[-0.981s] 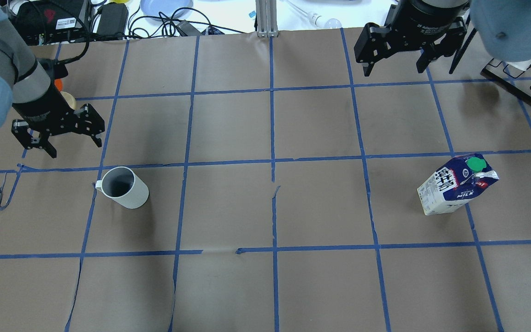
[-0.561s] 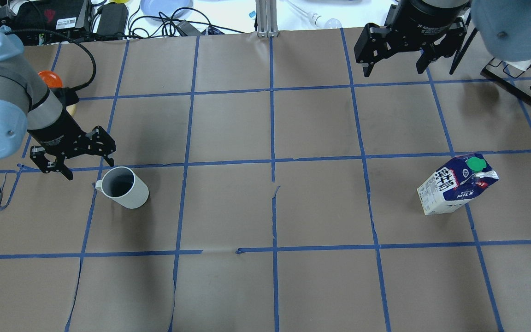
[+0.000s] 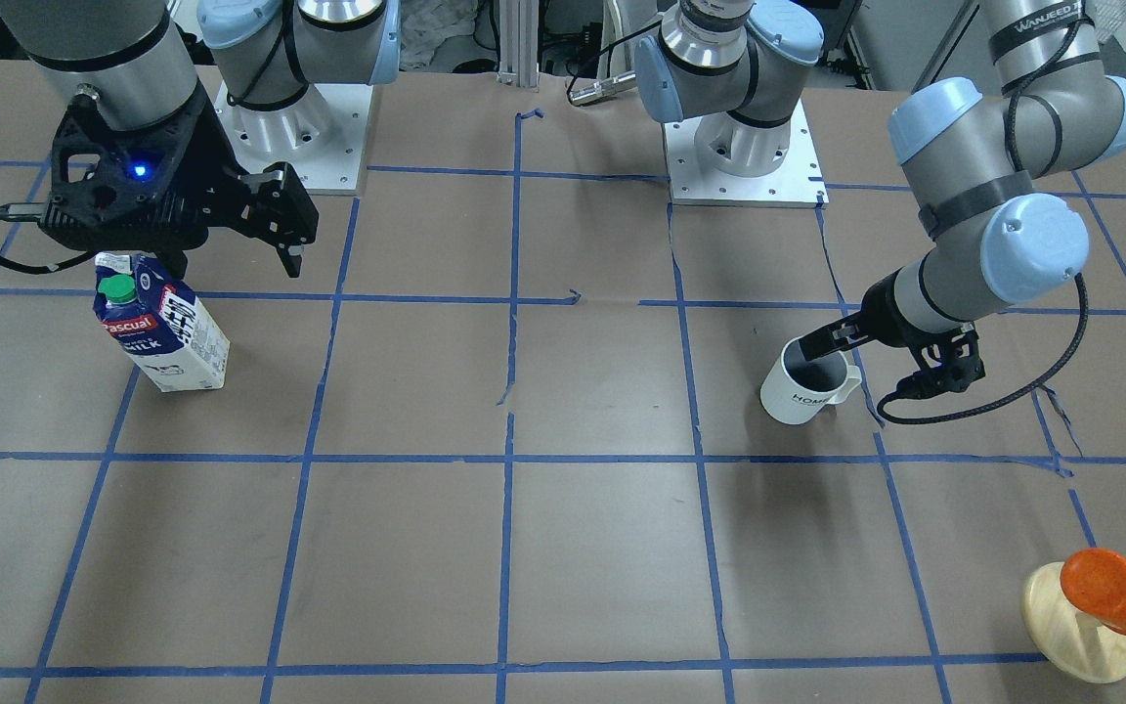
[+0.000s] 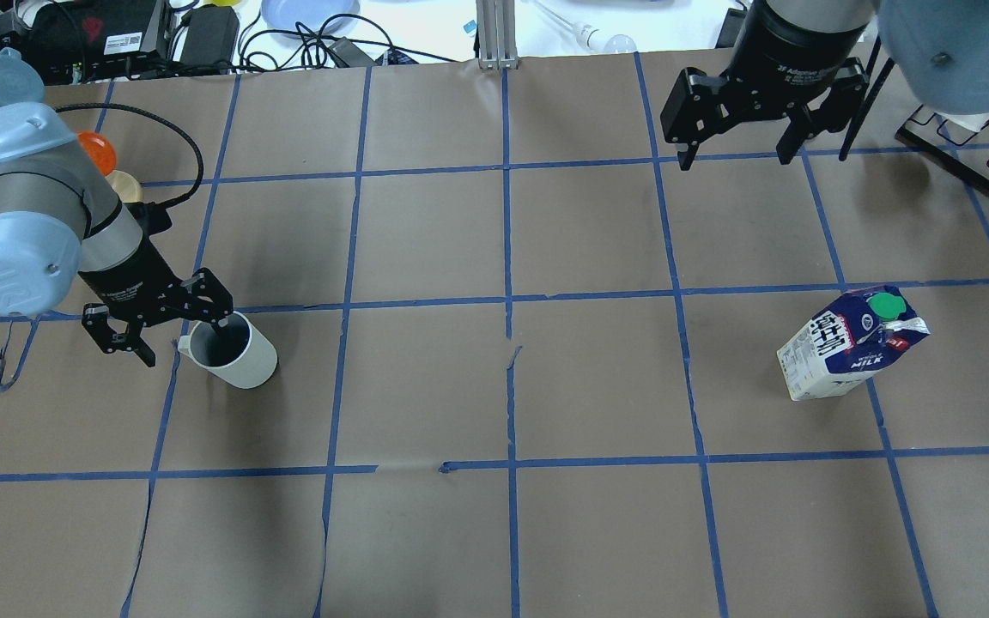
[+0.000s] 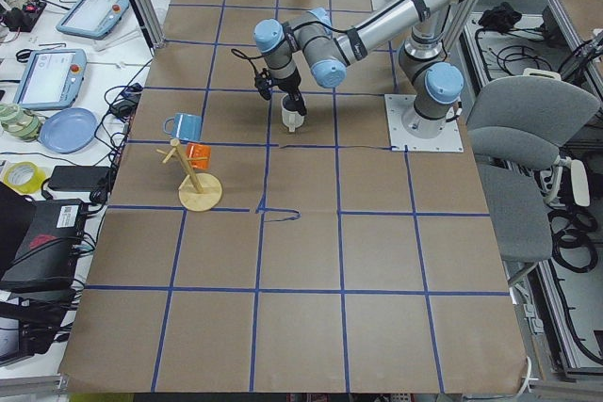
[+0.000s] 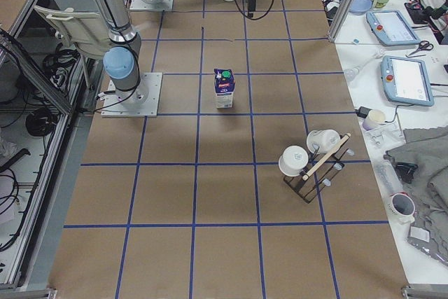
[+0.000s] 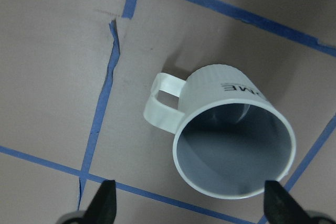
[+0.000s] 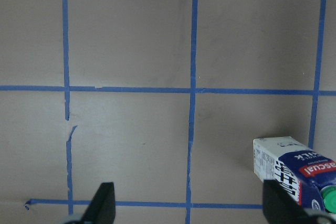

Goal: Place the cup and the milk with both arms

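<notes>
The white cup (image 4: pixel 233 350) stands upright on the brown table, handle towards the left arm; it also shows in the front view (image 3: pixel 802 391) and the left wrist view (image 7: pixel 231 135). My left gripper (image 4: pixel 184 342) is open, low over the cup's handle side. The blue and white milk (image 4: pixel 851 343) carton stands upright at the right, also in the front view (image 3: pixel 162 332) and at the right wrist view's corner (image 8: pixel 296 169). My right gripper (image 4: pixel 733 159) is open and empty, high and well away from the carton.
An orange cup on a wooden stand (image 3: pixel 1101 596) is at the table's far left corner, behind my left arm. A black rack with white cups (image 6: pixel 315 166) stands at the far right. Cables and devices (image 4: pixel 203 34) lie beyond the far edge.
My left gripper has moved from beyond the cup down towards it and is now above its handle side. The right gripper has shifted only slightly. Cup and milk have not moved.
</notes>
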You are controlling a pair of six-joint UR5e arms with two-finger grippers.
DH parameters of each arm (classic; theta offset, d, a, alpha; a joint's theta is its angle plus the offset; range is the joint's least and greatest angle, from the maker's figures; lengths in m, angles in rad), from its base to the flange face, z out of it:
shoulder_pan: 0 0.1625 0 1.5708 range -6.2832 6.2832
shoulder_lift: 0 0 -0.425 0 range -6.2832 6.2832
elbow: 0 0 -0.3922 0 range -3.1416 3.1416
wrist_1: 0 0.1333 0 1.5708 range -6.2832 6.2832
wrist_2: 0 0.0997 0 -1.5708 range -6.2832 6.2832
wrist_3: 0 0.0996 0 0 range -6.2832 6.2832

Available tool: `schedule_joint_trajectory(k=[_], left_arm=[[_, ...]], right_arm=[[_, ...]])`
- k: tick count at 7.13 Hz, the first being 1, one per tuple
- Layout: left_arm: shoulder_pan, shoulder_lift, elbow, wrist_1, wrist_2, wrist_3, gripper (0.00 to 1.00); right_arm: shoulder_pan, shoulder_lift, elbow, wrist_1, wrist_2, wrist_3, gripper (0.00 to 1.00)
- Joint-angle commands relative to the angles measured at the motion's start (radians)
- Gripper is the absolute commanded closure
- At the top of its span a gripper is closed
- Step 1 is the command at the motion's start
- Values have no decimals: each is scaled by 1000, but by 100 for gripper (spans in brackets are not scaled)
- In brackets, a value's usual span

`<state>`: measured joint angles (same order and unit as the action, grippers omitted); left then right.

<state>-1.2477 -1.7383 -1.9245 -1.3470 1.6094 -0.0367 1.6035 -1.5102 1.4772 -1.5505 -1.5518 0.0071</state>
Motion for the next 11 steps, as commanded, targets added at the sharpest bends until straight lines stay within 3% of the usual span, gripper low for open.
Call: schedule_joint_trajectory(k=[1, 2, 3, 4, 5, 6, 9, 11], left_arm=[[1, -30, -2, 0, -2, -2, 0], [1, -41, -2, 0, -2, -2, 9], [-1, -53, -2, 2, -2, -9, 10], [1, -59, -1, 2, -2, -12, 25], [1, -64, -1, 0, -3, -38, 66], [-1, -66, 1, 0, -6, -66, 100], [-1, -72, 9, 0, -19, -130, 100], [-21, -63, 111, -18, -52, -208, 100]], right_arm=[[-1, 1, -5, 21, 12, 10, 0], [-1, 2, -2, -12, 10, 10, 0], [-4, 2, 5, -32, 10, 10, 0], [-4, 4, 8, -60, 6, 10, 0], [-2, 5, 11, -68, 4, 11, 0], [-2, 7, 12, -82, 2, 10, 0], [-2, 8, 12, -83, -7, 2, 0], [-7, 8, 14, -80, -10, -3, 0]])
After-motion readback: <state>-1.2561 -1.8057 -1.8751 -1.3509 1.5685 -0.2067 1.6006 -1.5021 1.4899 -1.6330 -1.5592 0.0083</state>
